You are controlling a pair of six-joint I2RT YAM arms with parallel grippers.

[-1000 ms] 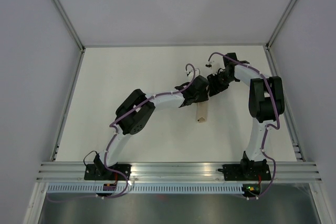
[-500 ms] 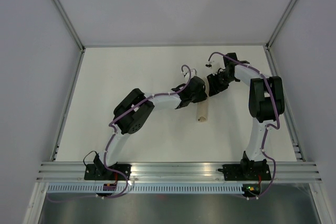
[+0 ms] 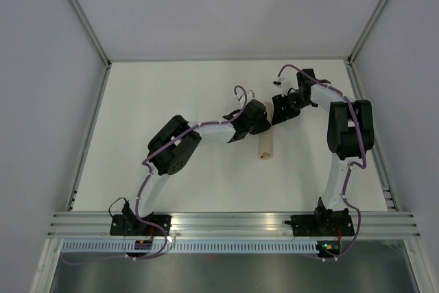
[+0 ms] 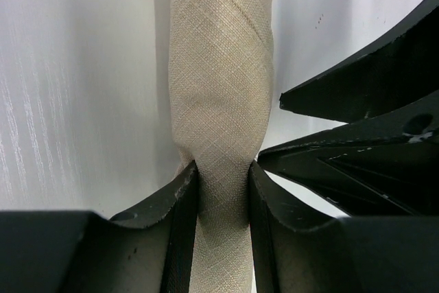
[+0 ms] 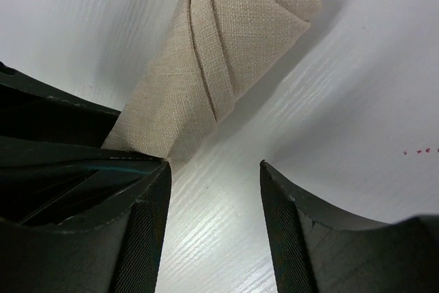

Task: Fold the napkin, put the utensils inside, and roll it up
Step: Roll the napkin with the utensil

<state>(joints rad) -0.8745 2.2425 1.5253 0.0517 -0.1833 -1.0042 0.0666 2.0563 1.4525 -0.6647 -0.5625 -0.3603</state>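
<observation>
Left wrist view: left tool (image 4: 223,178) clamped on rolled napkin (image 4: 219,73), mid table (image 4: 68,101). Right tool (image 5: 214,173), at its 1 o'clock, spread apart, empty. Soft, light cloth, may unwind; pinch mid-roll. Probably no utensils inside; looks hollow.

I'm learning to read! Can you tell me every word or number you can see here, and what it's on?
None: no word, number or label can be read in any view.
The napkin is plain cloth and the table is plain white.
Tiny red specks on the table are too small to read as anything.
</observation>
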